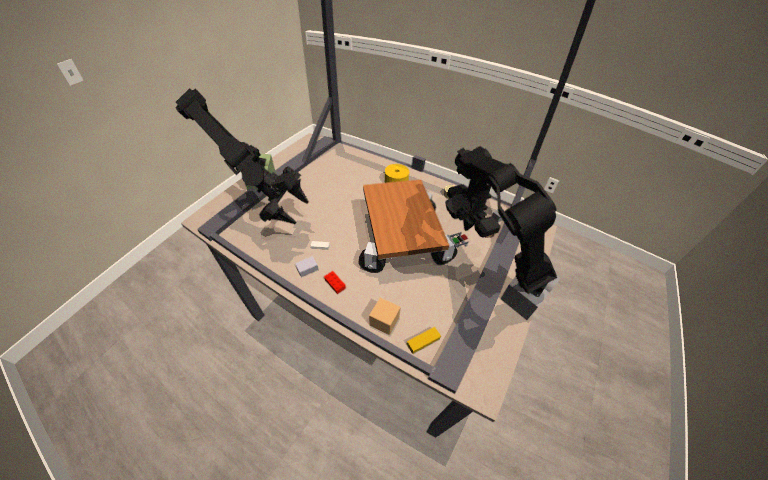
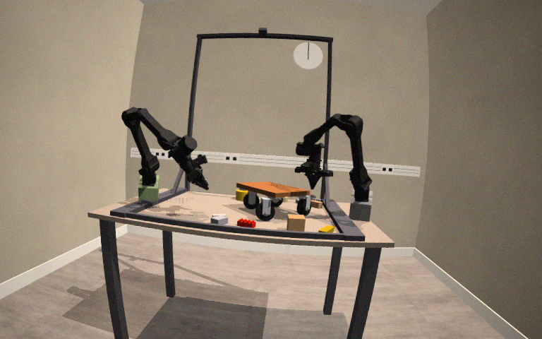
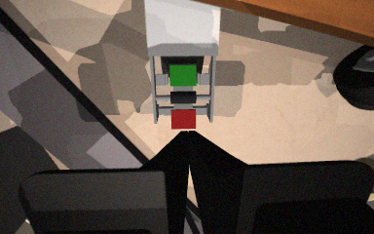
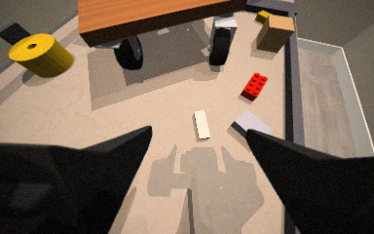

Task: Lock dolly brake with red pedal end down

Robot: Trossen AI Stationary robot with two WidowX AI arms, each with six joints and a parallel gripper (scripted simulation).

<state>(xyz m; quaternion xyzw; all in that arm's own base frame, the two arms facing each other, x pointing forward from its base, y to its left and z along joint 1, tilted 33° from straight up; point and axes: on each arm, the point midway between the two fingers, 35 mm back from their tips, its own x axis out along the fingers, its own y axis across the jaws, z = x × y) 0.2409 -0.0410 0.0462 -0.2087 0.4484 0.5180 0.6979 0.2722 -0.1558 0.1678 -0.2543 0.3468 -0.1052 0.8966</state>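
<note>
The dolly (image 1: 404, 217) has an orange wooden deck and stands on its black casters in the middle of the table. It also shows in the exterior view (image 2: 272, 188). Its brake pedal (image 1: 459, 239) sticks out from the caster at one corner. In the left wrist view the pedal has a green end (image 3: 183, 75) near the caster bracket and a red end (image 3: 183, 118) nearest me. My left gripper (image 3: 187, 137) (image 1: 481, 223) is shut and empty, its tips just short of the red end and a little above it. My right gripper (image 1: 291, 206) is open and empty, hovering over its own end of the table (image 4: 196, 132).
A yellow cylinder (image 1: 397, 172) stands behind the dolly. A white bar (image 1: 319, 244), grey block (image 1: 306, 265), red brick (image 1: 334, 281), tan cube (image 1: 384, 315) and yellow bar (image 1: 423, 339) lie in front. A dark frame rail (image 1: 481, 294) borders the table.
</note>
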